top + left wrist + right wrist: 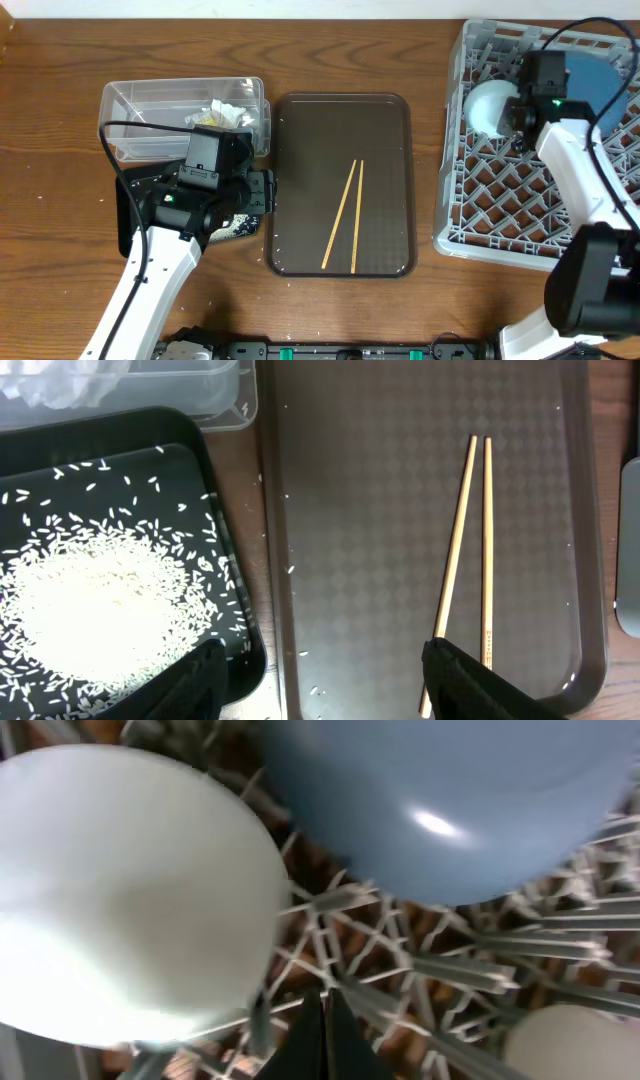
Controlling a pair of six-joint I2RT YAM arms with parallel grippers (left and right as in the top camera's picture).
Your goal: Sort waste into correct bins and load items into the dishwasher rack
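Observation:
Two wooden chopsticks (345, 215) lie on the brown serving tray (300, 130); they also show in the left wrist view (465, 530). My left gripper (325, 680) is open and empty over the tray's left edge, beside the black tray (215, 510) that holds white rice (90, 605). The clear tub (150, 100) holds the crumpled napkin (228, 112). The white bowl (488, 105) and blue bowl (600, 85) sit in the grey rack (470, 200). My right gripper (325, 1040) is shut and empty over the rack lattice, next to the white bowl (120, 890) and the blue bowl (450, 800).
A few rice grains (292, 568) lie scattered on the brown tray and on the table between the trays. A white cup's edge (575, 1045) shows in the rack at the lower right of the right wrist view. The wrapper cannot be made out.

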